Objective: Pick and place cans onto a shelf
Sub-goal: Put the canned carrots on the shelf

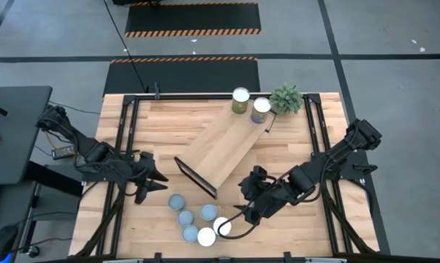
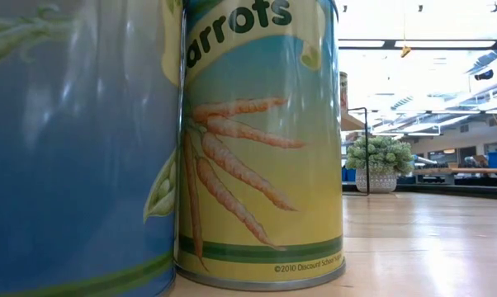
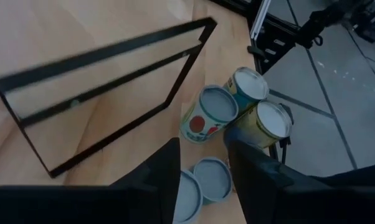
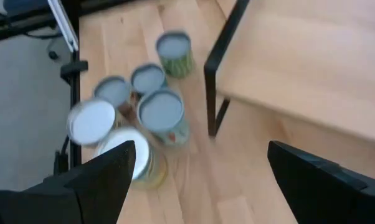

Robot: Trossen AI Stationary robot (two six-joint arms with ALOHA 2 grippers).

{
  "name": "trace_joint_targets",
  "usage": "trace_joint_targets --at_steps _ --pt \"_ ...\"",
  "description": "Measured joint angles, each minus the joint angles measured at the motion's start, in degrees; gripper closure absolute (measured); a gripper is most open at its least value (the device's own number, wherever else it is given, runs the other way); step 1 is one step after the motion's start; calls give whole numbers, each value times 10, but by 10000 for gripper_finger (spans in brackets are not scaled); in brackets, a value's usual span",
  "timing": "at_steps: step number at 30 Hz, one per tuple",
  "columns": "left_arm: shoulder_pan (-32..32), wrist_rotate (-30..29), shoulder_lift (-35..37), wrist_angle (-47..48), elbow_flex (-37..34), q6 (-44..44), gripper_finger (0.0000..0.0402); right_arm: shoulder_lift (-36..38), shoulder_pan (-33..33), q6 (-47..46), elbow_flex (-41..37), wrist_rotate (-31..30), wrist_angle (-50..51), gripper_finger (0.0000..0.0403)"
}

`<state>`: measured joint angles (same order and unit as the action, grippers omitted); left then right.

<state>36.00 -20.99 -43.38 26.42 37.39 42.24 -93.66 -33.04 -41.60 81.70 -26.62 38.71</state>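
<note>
The right tool [image 1: 243, 217], spread wide and empty, hangs just beside the cans [image 1: 194, 218] on the counter [image 1: 161, 120] near the shelf [image 1: 224, 150]. The left tool [image 1: 156, 183] is nearly pressed together. Cans look hard, smooth and slippery; grab 1 around its sides.

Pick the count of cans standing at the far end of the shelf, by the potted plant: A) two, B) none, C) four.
A: the high view shows two cans side by side at the shelf's far end, next to the potted plant.
</note>
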Motion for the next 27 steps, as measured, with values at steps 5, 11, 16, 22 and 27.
trace_joint_targets --at_steps 5,11,16,22,27 --pt "6 -4 0 -33 -23 25 260 0 -7 -11 -23 34 12 30" --pt "6 -8 -1 -39 -24 37 260 0 -12 -23 -69 44 -16 29" --pt "6 6 -1 -39 -24 48 260 -3 -22 4 -108 57 -120 22" --pt "6 7 -1 -38 -24 64 260 -44 -39 60 -127 66 -220 20" --pt "6 7 -1 -41 -24 75 260 -108 -30 91 -77 84 -213 20"
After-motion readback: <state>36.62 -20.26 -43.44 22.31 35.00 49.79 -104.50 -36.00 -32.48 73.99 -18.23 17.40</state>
